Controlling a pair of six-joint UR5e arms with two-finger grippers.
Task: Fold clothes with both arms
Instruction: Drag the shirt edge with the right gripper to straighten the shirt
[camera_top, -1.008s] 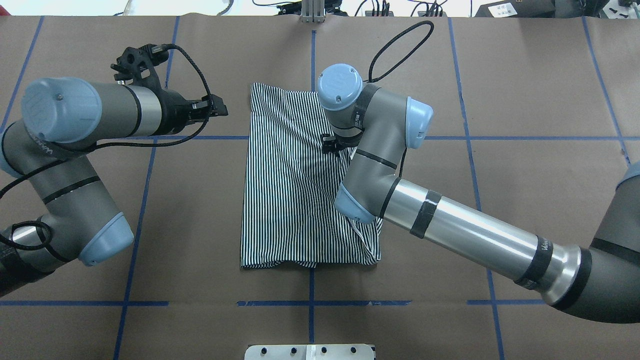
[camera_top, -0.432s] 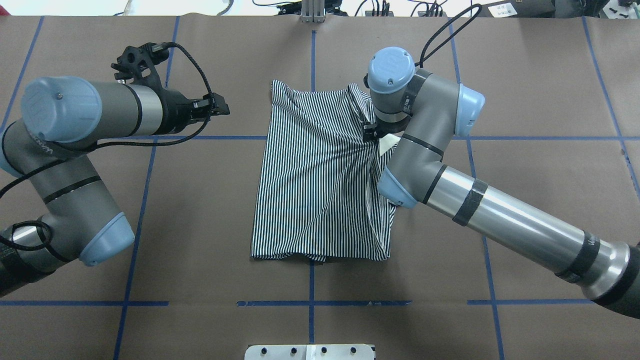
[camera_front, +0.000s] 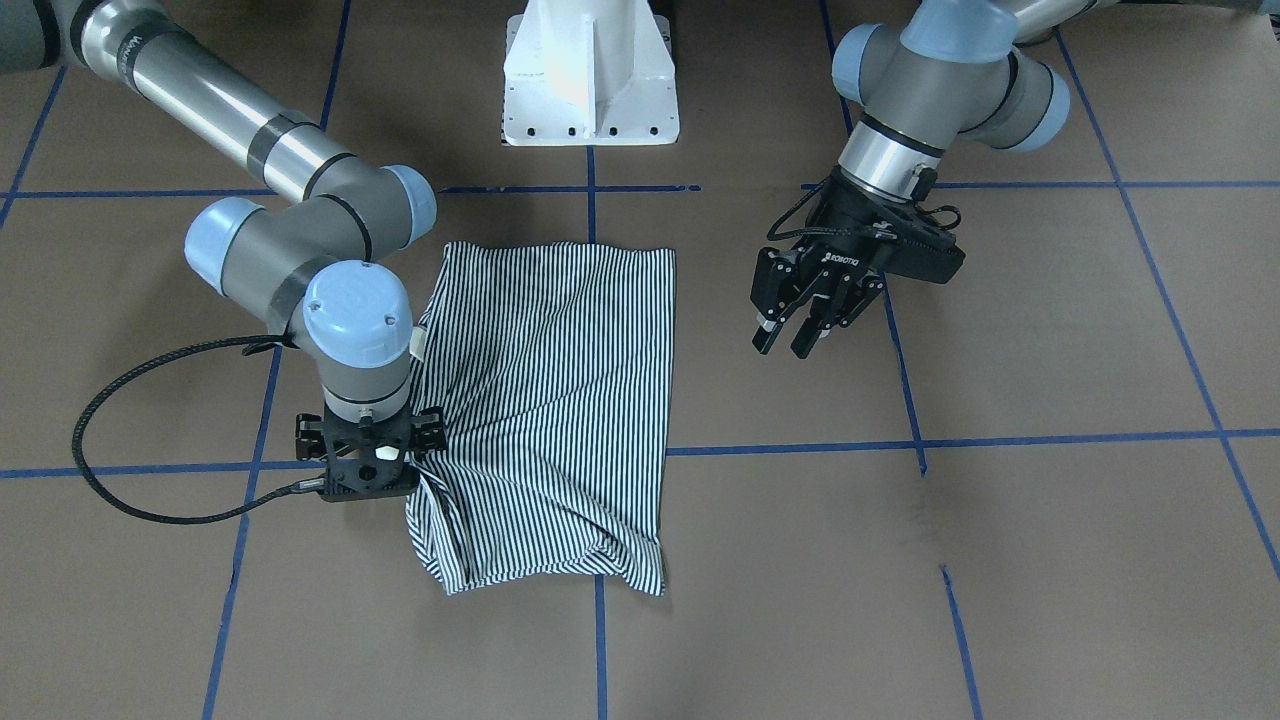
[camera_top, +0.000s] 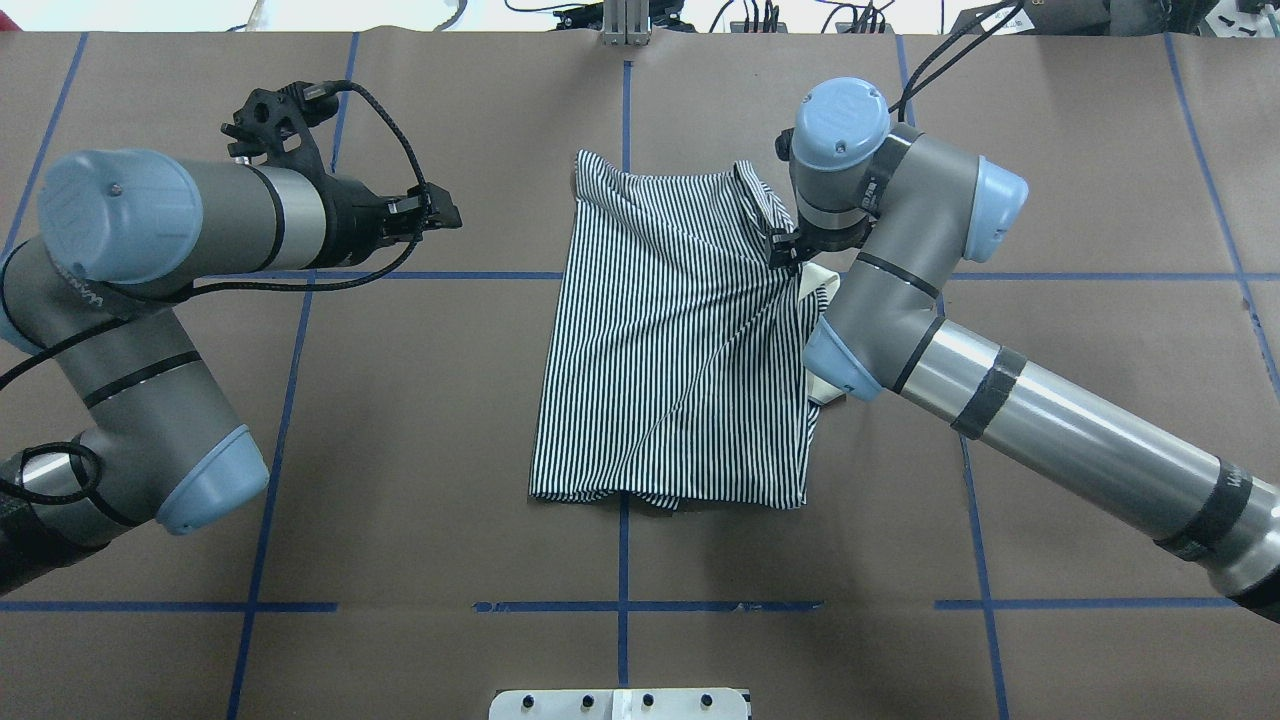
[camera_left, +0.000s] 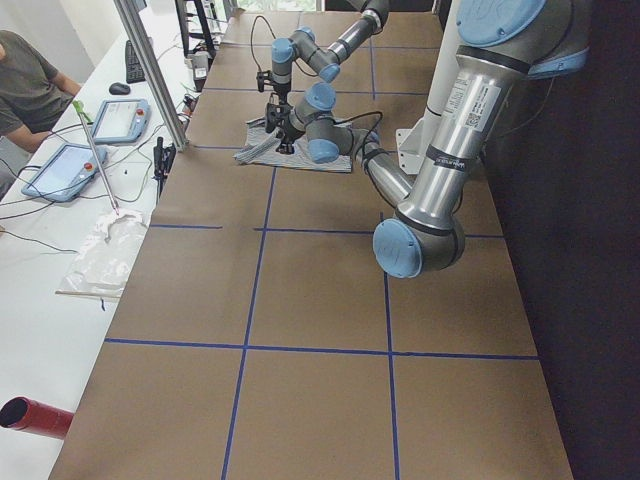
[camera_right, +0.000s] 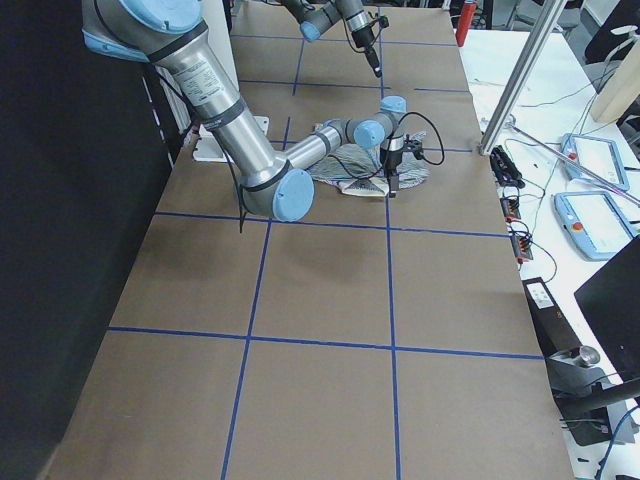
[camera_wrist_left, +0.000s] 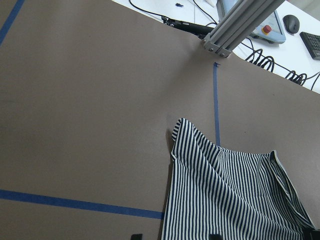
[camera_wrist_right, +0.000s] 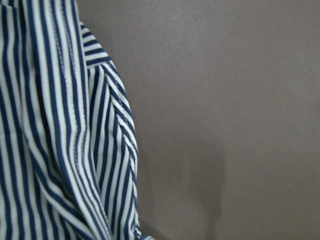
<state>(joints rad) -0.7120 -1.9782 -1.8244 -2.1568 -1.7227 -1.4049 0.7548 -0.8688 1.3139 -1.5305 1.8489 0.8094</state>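
the striped shirt lies partly folded in the middle of the brown desk, across the centre blue tape line, flat along its left side and rumpled along its right. the right arm reaches in low from the right, with its wrist bent so that the right hand points straight down at the shirt's far right edge. its fingertips are hidden under the wrist, but the cloth draws up into folds that meet at the hand, so it is pressed on the shirt. a bit of white collar shows just beside that wrist. the left arm is folded back over the desk's left side, its forearm level. the left hand hangs above bare desk, well apart from the shirt, tilted down toward it with its 2 fingers spread and nothing between them.
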